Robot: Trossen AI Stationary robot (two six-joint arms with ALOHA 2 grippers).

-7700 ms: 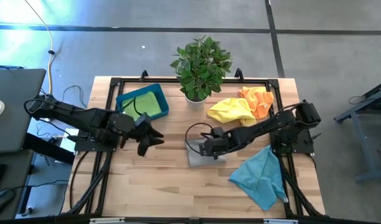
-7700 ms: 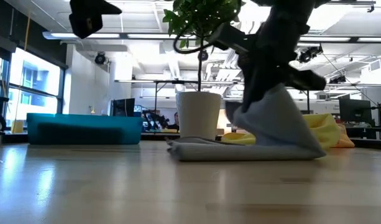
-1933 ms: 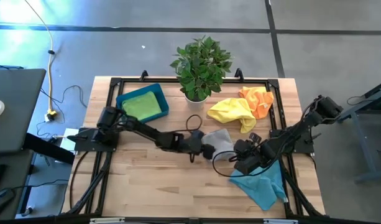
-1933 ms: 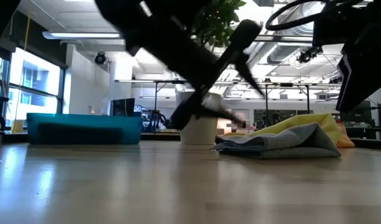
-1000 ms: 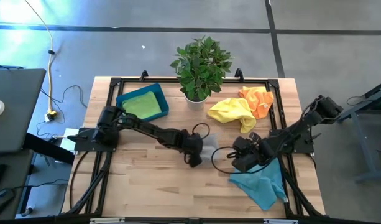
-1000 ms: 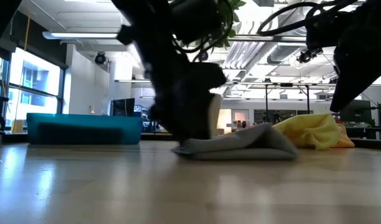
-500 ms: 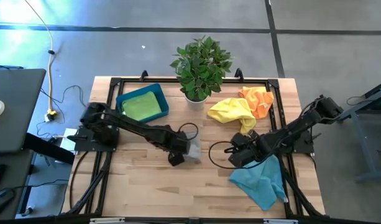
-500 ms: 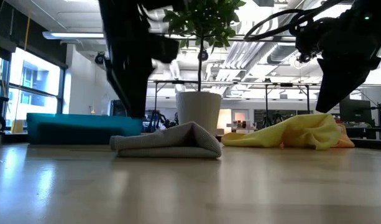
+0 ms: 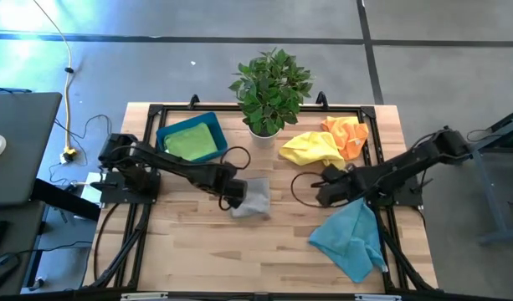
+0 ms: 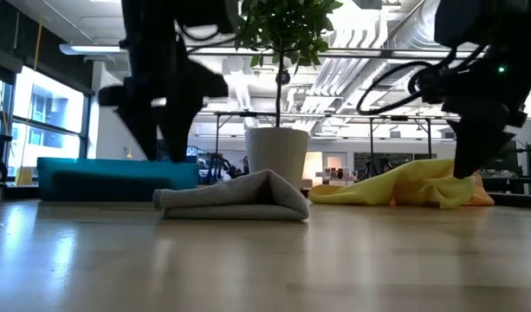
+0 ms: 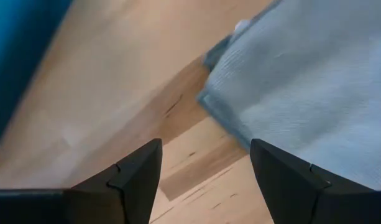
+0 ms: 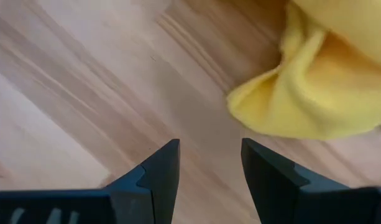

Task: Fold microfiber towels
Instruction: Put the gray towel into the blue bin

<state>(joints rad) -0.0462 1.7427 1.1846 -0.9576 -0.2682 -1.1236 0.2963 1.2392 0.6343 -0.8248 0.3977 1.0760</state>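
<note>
- My left gripper point(image 9: 232, 193) sits near the middle of the table point(image 9: 197, 251), just beside the grey towel point(image 9: 252, 198); in my left wrist view the fingers stand apart with bare wood between them and the grey cloth point(image 11: 314, 87) just ahead, so I hold nothing.
- The grey towel lies as a compact folded bundle, low and layered in the low view point(image 10: 235, 199). I judge this one folded, or close to it, though it is not in the tray.
- The blue tray point(image 9: 166, 132) stands towards the table's back left corner, with a lime green towel point(image 9: 192, 142) lying flat inside it. I take that one as finished.
- My right gripper point(image 9: 326, 188) hovers right of centre, fingers apart and empty; my right wrist view shows the edge of the yellow towel point(image 12: 321, 81) just ahead of it.
- The yellow towel point(image 9: 310, 149) is crumpled towards the back of the table, beside the potted plant point(image 9: 270, 88), and touches the orange towel point(image 9: 346, 134), also rumpled, on its back right side.
- The teal-blue towel point(image 9: 350, 241) lies spread and wrinkled near the front right corner.
- My reckoning: two towels dealt with and three left to fold, with the yellow one the likeliest next.
</note>
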